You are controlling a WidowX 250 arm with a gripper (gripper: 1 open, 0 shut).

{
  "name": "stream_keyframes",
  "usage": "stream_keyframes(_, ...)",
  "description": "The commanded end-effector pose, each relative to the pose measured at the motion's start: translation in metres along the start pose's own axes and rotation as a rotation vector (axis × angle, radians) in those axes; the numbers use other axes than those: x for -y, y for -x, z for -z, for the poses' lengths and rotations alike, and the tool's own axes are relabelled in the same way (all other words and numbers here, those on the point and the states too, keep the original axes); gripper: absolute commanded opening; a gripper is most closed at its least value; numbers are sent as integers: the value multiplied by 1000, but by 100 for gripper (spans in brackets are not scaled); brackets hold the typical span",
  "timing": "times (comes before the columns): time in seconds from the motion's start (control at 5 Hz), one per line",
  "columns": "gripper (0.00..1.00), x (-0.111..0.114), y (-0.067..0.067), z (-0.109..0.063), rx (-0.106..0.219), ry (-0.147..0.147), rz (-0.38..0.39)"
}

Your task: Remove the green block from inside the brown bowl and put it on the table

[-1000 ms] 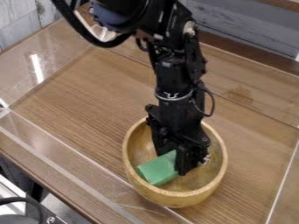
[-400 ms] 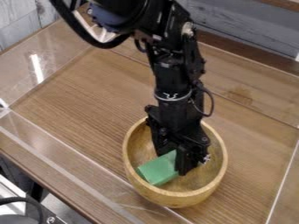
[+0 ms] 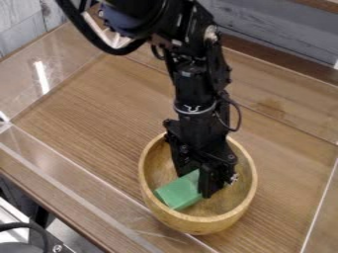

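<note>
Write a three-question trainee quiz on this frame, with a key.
1. True or false: the small flat green block lies on the brown wood-grain table.
2. Where does the black gripper point? A) up B) down into the round light-brown wooden bowl C) sideways, outside the bowl
3. Fill in: the block lies ____ the bowl.

Key: 1 false; 2 B; 3 inside.

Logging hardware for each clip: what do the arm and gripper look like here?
The arm is all black, made of chunky jointed segments, with a dark cable looping near its upper part. The gripper is black too, with two narrow straight fingers. No markings are legible.
</note>
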State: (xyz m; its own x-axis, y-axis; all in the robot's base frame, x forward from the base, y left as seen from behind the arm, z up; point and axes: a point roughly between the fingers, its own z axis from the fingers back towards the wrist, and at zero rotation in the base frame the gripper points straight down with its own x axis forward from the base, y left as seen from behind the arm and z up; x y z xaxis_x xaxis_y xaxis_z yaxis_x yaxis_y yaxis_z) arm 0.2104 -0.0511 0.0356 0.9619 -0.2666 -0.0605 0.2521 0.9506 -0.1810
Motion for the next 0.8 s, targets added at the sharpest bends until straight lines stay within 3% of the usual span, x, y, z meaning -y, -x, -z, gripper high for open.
stream_keyframes(0.0, 0, 1, -1, -1, 8, 2, -17)
stream_keyframes(0.6, 0, 2, -1, -1, 5, 7, -27)
